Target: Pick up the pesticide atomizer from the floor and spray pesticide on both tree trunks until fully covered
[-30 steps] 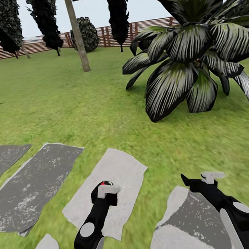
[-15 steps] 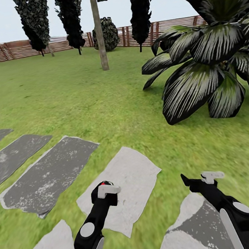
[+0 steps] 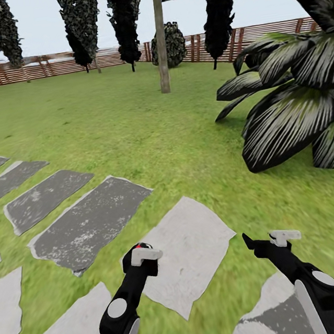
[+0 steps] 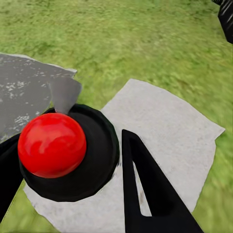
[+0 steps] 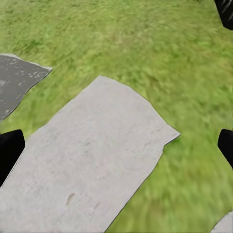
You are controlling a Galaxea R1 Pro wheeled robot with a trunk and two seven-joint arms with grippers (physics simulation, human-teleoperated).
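Green lawn (image 3: 132,140) runs far back to a horizontal-slat wooden fence (image 3: 48,66) under a pale sky. Flat stepping stones lie in the grass near the robot: dark grey ones (image 3: 92,221) to the left, pale ones (image 3: 192,258) in the middle and at the near edge. A straight bare tree trunk (image 3: 160,41) stands far off, a little right of centre, with its leaves cut off by the frame's top. Dark hanging foliage (image 3: 82,25) and a round dark bush (image 3: 168,44) line the fence. A big palm-like plant (image 3: 295,102) with striped dark leaves spreads at the right.

The pesticide atomizer is in sight, held in the left gripper.

Both arms reach forward and low, side by side and well apart. The left gripper (image 3: 141,259) hangs over the pale stone; in its wrist view the atomizer's red ball (image 4: 52,144) top sits on its black round body (image 4: 99,160) beside a dark finger (image 4: 145,189), and I cannot tell how far its jaws are parted. The right gripper (image 3: 272,243) hangs above the grass; its wrist view shows dark fingertips (image 5: 8,150) at opposite edges, spread wide with nothing between them, over a pale stone (image 5: 87,165).
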